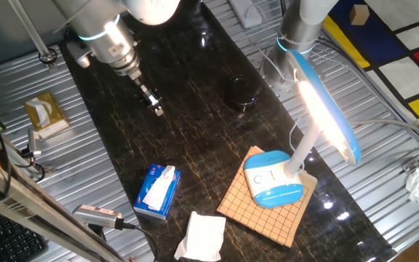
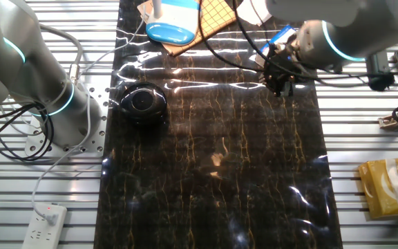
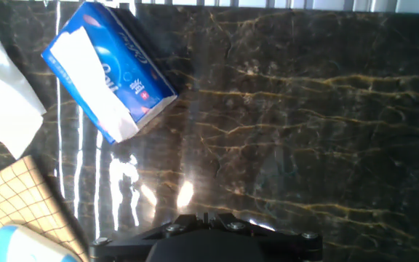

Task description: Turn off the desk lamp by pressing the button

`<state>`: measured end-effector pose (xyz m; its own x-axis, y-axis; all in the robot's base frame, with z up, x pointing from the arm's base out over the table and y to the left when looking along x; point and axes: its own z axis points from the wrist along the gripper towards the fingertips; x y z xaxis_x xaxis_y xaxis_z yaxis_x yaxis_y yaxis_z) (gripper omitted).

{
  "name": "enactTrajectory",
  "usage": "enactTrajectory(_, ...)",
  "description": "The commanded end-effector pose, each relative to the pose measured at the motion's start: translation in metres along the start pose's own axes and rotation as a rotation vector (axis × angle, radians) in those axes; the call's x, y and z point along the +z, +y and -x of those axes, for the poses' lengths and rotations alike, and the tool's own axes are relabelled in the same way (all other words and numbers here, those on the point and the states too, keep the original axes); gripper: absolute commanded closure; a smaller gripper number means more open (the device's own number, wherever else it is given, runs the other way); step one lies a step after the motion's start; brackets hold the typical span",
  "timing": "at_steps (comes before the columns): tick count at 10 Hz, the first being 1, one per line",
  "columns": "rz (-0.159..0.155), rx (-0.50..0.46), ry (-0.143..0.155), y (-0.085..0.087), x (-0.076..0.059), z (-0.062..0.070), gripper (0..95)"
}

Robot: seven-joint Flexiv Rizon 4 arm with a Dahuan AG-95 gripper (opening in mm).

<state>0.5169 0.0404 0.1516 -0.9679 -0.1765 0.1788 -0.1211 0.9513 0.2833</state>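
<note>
Desk lamp (image 1: 297,156), lit, with its oval base on a gridded wooden board (image 1: 268,198) at one end of the dark marble desk (image 1: 195,138). The button (image 1: 261,177) sits on the base's white top. The tool (image 1: 156,107) hangs over bare desk, well apart from the lamp; its fingers are closed. A blue tissue pack (image 1: 157,191) lies beside the board.

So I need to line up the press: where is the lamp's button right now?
In one fixed view the button sits on top of the desk lamp base, which rests on the grid board, lower right.
</note>
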Motion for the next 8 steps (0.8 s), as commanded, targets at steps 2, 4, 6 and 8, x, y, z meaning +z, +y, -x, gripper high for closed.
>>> enactTrajectory(2, 0.035, -0.077, 0.064, -0.0010, -0.0005, 0.0028, 95.0)
enactTrajectory(4, 0.045, -0.146, 0.072, -0.0010, -0.0005, 0.0028, 95.0)
enactTrajectory(6, 0.041, -0.163, 0.078, -0.0010, -0.0005, 0.0028, 95.0)
enactTrajectory(8, 0.028, -0.144, 0.096, -0.0010, -0.0005, 0.0028, 95.0)
